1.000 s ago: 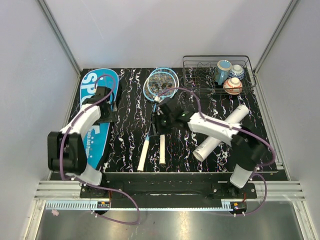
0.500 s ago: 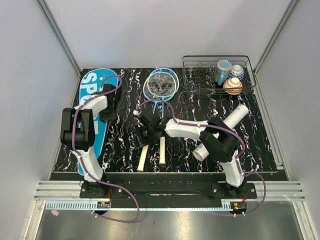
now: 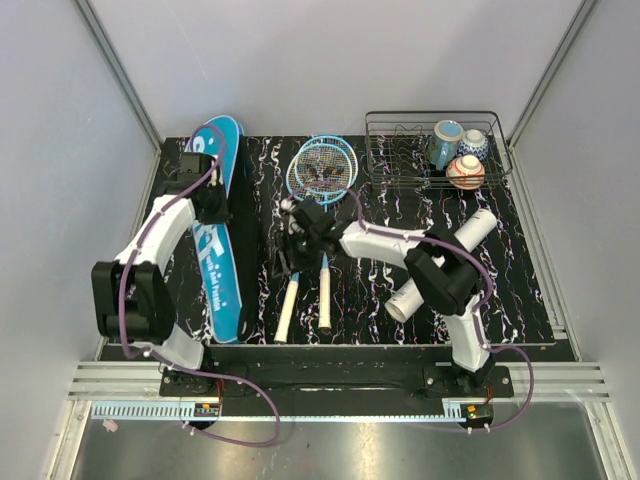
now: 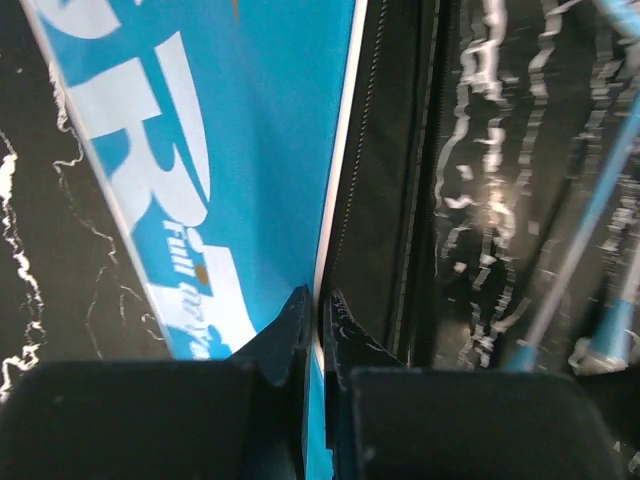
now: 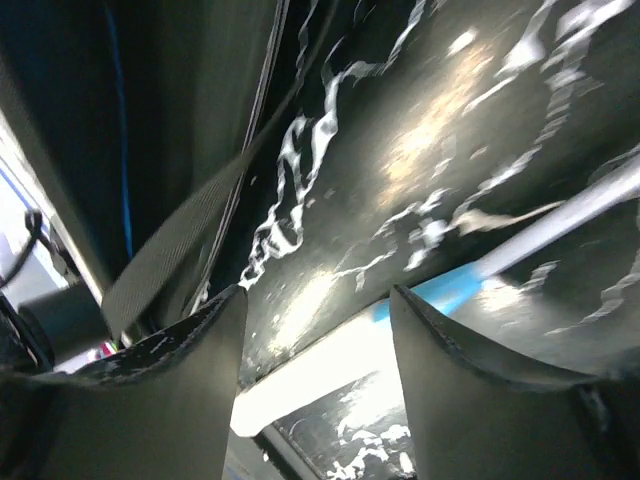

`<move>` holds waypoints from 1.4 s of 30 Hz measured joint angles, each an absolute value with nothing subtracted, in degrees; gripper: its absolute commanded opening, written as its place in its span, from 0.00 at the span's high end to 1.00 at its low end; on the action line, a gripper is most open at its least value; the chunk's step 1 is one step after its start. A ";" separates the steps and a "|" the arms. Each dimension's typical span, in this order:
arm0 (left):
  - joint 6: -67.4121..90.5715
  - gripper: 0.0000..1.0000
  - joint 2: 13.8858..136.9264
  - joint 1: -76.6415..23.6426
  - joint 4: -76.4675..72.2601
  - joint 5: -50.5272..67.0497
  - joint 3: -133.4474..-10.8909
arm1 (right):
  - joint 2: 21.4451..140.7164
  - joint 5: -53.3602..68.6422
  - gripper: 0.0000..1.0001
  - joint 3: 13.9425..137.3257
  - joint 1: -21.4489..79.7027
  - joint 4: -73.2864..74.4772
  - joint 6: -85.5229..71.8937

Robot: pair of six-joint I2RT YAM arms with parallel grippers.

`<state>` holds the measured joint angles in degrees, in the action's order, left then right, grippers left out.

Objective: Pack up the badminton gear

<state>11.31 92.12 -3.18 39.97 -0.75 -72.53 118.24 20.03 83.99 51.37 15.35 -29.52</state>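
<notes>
Pinching the white-piped edge of the teal bag [image 4: 250, 150], your left hand [image 4: 318, 302] is clenched on it, probably to tilt it up and bring its zippered side within reach. Your right hand [image 5: 315, 300] hangs with fingers spread, straddling a racket [image 5: 320, 375] where white grip meets blue shaft just beneath it, seemingly passing over it on the way to the bag's zippered side.

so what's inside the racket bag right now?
Can't tell: its interior is hidden. The left claw pinches the teal bag by its edge; only its teal face and black zippered side show. Both rackets lie outside it on the table.
</notes>
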 measured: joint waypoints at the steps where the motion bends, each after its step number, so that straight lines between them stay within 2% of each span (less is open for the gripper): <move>1: 11.49 1.00 90.17 -3.11 39.13 1.19 -72.12 | 118.24 20.71 0.30 83.99 49.93 14.74 -29.85; 5: 11.73 1.00 83.44 -2.94 36.01 6.09 -68.73 | 118.24 23.97 0.23 83.99 43.42 10.11 -32.29; 8: 11.97 1.00 78.91 -2.92 32.25 9.19 -63.99 | 118.26 25.63 0.22 84.42 40.56 6.94 -33.78; 13: 13.19 1.00 73.84 -2.72 27.42 14.46 -57.32 | 120.03 30.33 0.21 86.80 41.17 -0.67 -37.12; 17: 14.04 1.00 73.54 -2.70 25.21 18.15 -56.62 | 121.97 32.69 0.23 86.56 41.87 -6.87 -41.19; 25: 15.57 1.00 73.54 -2.57 23.22 20.80 -56.60 | 122.28 31.18 0.21 83.07 41.95 -8.43 -42.85; 35: 17.02 1.00 73.54 -2.44 23.73 20.36 -56.60 | 108.79 28.99 0.23 69.89 41.89 -4.67 -43.48; 38: 17.39 1.00 73.54 -2.39 23.77 20.43 -56.60 | 106.43 28.32 0.35 68.34 41.89 -6.24 -46.30; 40: 17.61 1.00 73.54 -2.39 23.77 20.53 -56.60 | 107.24 28.12 0.46 68.34 41.89 -7.92 -48.62; 42: 17.78 1.00 73.54 -2.39 23.77 20.62 -56.60 | 109.21 28.12 0.53 68.58 41.85 -9.04 -50.30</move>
